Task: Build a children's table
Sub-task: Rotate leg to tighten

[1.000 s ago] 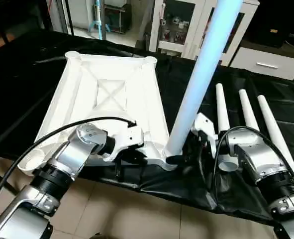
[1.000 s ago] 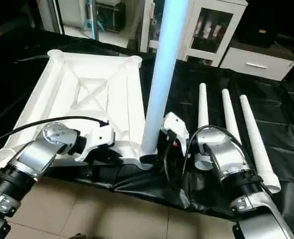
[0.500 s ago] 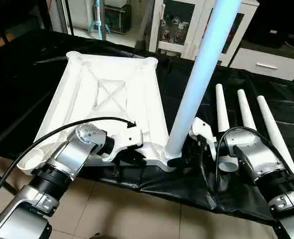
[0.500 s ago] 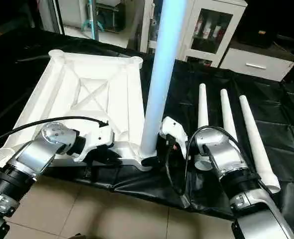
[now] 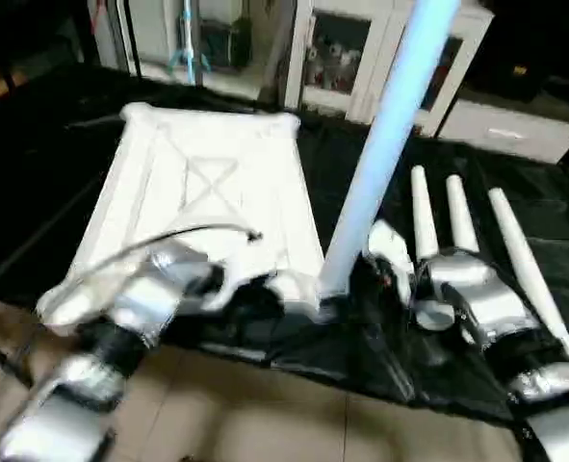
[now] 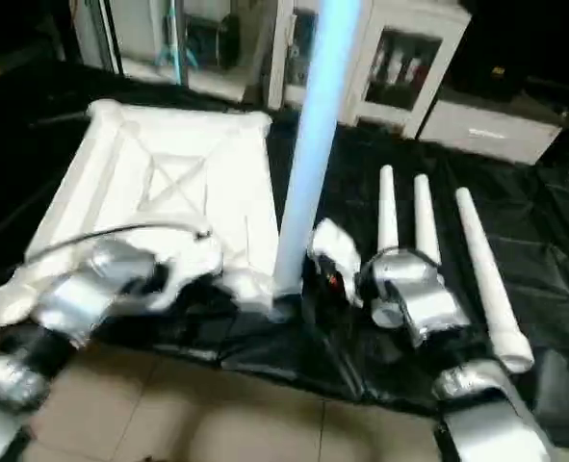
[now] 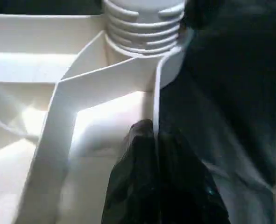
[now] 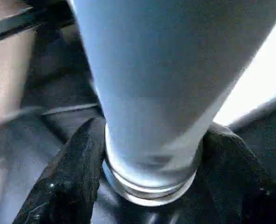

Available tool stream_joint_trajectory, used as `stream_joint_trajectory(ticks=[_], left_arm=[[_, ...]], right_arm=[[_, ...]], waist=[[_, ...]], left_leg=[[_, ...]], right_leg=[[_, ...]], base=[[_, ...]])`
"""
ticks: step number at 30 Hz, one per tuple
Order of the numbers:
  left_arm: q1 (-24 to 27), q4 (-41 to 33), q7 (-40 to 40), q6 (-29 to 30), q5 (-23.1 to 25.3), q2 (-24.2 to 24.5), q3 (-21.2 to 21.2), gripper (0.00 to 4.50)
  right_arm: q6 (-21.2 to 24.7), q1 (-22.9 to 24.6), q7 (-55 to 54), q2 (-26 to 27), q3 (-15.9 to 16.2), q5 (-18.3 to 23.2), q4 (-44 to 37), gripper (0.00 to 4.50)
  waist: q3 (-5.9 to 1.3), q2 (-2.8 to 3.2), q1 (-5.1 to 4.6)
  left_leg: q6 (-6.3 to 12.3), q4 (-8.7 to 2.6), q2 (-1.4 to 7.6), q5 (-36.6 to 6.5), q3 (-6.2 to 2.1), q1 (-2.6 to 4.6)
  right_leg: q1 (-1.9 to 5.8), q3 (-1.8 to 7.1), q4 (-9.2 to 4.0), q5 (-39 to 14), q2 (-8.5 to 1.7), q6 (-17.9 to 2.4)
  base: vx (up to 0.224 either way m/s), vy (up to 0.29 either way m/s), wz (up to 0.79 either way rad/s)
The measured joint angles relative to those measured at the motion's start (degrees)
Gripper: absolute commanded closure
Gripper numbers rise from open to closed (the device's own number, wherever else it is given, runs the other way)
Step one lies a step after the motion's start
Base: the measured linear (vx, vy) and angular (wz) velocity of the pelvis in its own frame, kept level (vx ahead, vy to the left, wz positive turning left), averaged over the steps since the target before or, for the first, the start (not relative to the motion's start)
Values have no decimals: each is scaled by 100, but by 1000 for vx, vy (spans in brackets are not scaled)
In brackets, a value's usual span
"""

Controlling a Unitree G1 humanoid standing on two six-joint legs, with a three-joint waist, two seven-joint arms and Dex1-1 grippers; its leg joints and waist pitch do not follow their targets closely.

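- The top [image 5: 212, 207] lies upside down on the black cloth [image 5: 515, 173], with its ribs facing up. Its near edge sits right at the edge of the big table.
- One leg [image 5: 385, 144] stands up in the near right corner of the top. Three more legs [image 5: 457, 217] lie side by side on the cloth, to the right.
- The right gripper [image 8: 149, 154] has its two black fingers [image 8: 65, 182] around the bottom of the standing leg, one on each side. They look like they touch it.
- The left gripper [image 7: 154, 182] has its fingers pressed together, with the top's side wall pinched between them, close to the leg's screw part [image 7: 142, 25].
- The leg leans a bit. If it is turned while it leans, I think the screw could catch wrong and get stuck.
- If the right fingers hold too softly, they could slide around the smooth leg and it would not turn.
- If the left gripper slips off the thin wall, the top could spin with the leg, or slide off the near edge.
- The leg is tall. If it is let go too soon, it could tip and fall onto the other legs.
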Motion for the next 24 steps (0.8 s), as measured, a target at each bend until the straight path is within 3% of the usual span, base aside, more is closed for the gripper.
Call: stream_joint_trajectory(ticks=[7,12,23,24], left_arm=[[-476,1065,1508,79,43,-739,260,450],[-775,1605,2163,2,159,-1098,404,450],[-913,1771,2268,-167,214,-1172,452,450],[-913,1771,2252,-195,219,-1168,451,450]], right_arm=[[181,-270,-2531,914,-582,3,613,181],[23,-475,-3928,1492,-961,3,979,181],[-357,-519,-4148,1590,-1077,-8,1110,181],[-368,-516,-4072,1578,-1119,-6,1109,146]], waist=[[11,17,-176],[21,33,-201],[8,51,-138],[9,52,-130]], left_leg=[[0,2,-6,0,-17,-25],[0,0,-6,0,-18,-59],[-1,-27,-3,2,6,-87],[-1,-27,-2,2,7,-92]], right_leg=[[-35,-8,-31,-3,-5,5],[-64,-9,-35,-1,-5,2],[-87,-6,-26,83,-3,-26],[-93,-6,-25,83,-3,-26]], base=[[-33,4,-3],[0,0,0],[0,0,0],[0,0,0]])
